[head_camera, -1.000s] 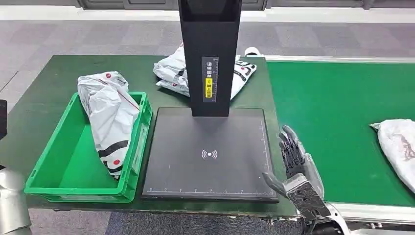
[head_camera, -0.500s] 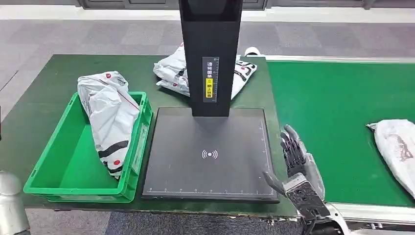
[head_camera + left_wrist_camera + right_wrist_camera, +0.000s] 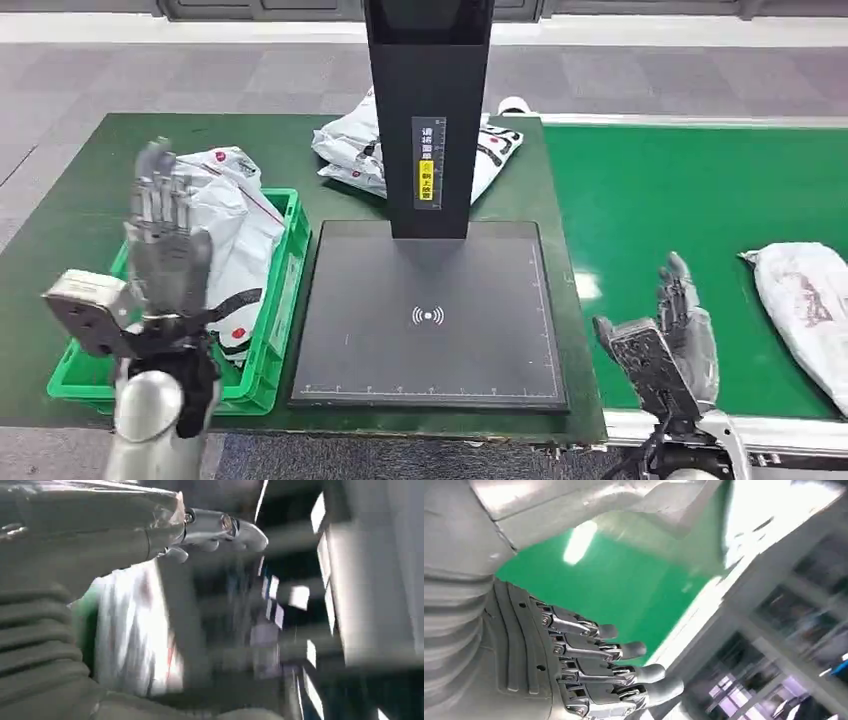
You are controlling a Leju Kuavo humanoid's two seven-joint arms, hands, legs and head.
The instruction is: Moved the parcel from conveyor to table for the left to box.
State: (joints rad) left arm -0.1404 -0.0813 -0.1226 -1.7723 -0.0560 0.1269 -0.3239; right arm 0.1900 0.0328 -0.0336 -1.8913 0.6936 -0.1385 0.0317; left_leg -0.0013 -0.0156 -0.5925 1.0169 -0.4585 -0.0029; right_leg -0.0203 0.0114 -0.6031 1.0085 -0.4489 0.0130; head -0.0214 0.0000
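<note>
1. The parcel (image 3: 805, 305), a white plastic mailer bag, lies on the green conveyor (image 3: 660, 200) at the far right, partly cut off by the edge of the head view.
2. The right hand (image 3: 680, 335) hovers over the conveyor's near edge, fingers spread and straight, holding nothing; it is near the parcel but apart from it.
3. The left hand (image 3: 165, 235) is raised above the green box (image 3: 285, 300), fingers upright and apart, empty too.
4. Handling call: the bag looks soft, crumpled and light, with a slick film skin, so it will likely sag and slip instead of lifting flat.
5. Best hold, I'd say, is across the bulging middle, fingers wrapped round the body, not on a loose corner that could stretch or slide out.
6. Drop zone: the dark green table (image 3: 70, 210) beside the black scan pad (image 3: 430, 310), where another white bag (image 3: 350, 145) already lies and one more sits in the box.
</note>
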